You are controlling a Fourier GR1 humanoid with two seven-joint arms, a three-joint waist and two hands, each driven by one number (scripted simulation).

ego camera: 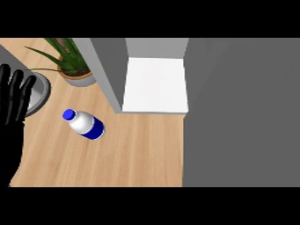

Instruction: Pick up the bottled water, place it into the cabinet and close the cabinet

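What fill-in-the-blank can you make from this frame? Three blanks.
1. The bottle has a cap coloured ____.
2. The cabinet stands ____.
3. The only hand in view, fingers straight, is the robot's ____ one.
Missing: blue; open; left.

A potted plant (71,61) stands on the pale wooden worktop (133,154), close to its far edge. Long, pointed green leaves spread upward and to the left from its small round grey pot (81,80), with dark soil at the rim. Just left of the plant and a little nearer stands a tall white cylinder (42,92) with a dark grey ring at its foot, only partly in view. The worktop's grain runs in long streaks from the plant toward the near edge
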